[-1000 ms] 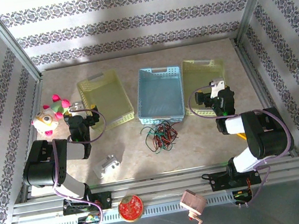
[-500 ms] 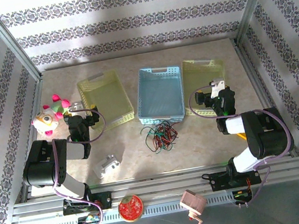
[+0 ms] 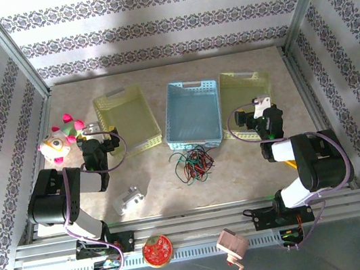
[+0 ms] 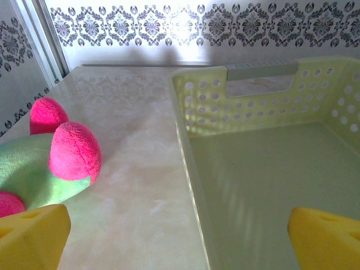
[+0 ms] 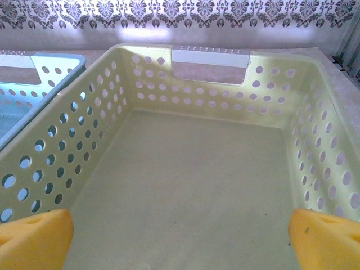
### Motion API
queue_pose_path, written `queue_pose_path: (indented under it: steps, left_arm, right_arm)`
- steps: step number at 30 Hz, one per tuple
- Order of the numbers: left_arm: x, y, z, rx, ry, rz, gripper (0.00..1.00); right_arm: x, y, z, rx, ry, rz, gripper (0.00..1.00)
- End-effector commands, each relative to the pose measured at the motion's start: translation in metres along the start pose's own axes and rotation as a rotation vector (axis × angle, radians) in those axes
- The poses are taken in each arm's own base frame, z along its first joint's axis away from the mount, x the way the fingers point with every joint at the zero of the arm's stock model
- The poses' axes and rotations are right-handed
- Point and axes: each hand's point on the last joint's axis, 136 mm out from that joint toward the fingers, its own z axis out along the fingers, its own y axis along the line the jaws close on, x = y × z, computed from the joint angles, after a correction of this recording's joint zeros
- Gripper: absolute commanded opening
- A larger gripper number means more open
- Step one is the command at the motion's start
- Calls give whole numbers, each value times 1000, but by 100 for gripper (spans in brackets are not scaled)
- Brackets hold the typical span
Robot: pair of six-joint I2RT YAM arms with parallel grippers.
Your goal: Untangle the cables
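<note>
with the left fingers (image 4: pixel 31 236) and right fingers (image 5: pixel 34 236) both spread wide and empty, well apart from the cables (image 3: pixel 193 163) knotted on the desk (image 3: pixel 241 173) just before the blue basket (image 3: pixel 195 144), each arm should likely swing inward and pinch a separate outer loop.
</note>
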Motion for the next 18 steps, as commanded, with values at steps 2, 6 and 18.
queue_pose_path:
  steps: [2,6,18]
  left_arm:
    - [4,10,-2,-32,84,18,99]
    - [-28,48,-22,-263,61,-41,99]
    - [-59,-79,-92,65,111,44,99]
  right_arm:
    - [-16,-8,-2,41,-31,28,94]
    - [-35,-16,-27,165,87,103,86]
    - [-19,169,-129,-396,301,32,79]
